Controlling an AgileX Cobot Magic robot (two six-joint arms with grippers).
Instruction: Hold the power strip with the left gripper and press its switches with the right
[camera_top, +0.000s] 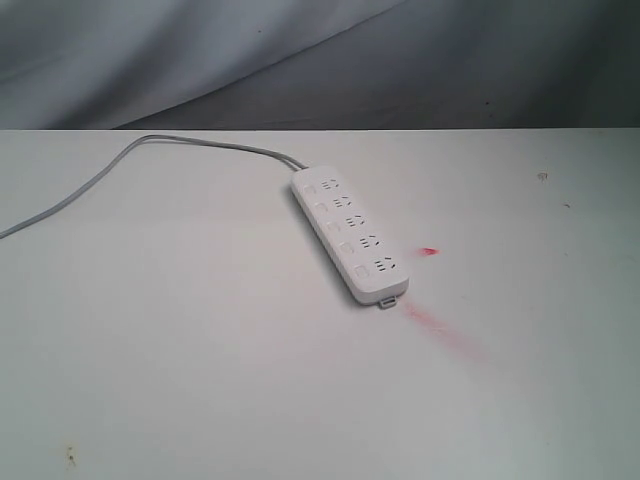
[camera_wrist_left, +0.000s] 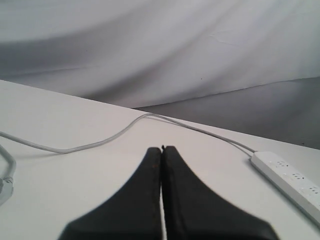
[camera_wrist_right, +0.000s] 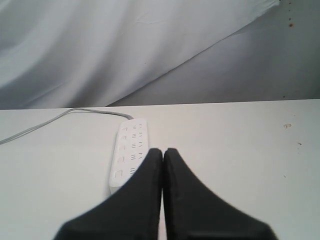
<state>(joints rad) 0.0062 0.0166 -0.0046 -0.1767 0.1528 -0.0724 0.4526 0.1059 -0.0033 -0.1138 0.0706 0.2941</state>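
Note:
The white power strip (camera_top: 350, 238) lies flat on the white table, near the middle, its end tab toward the front and its grey cord (camera_top: 120, 165) curving off to the back left. A row of small white switches (camera_top: 332, 227) runs along its face beside the socket groups. Neither arm shows in the exterior view. In the left wrist view my left gripper (camera_wrist_left: 162, 148) is shut and empty, with the power strip (camera_wrist_left: 292, 177) off to one side. In the right wrist view my right gripper (camera_wrist_right: 163, 150) is shut and empty, well above the table and away from the power strip (camera_wrist_right: 129, 150) and its switches (camera_wrist_right: 120, 160).
A red smear (camera_top: 440, 328) and a small red spot (camera_top: 429, 251) mark the table (camera_top: 200, 380) near the strip's tab end. A grey draped backdrop (camera_top: 300, 50) hangs behind the table's far edge.

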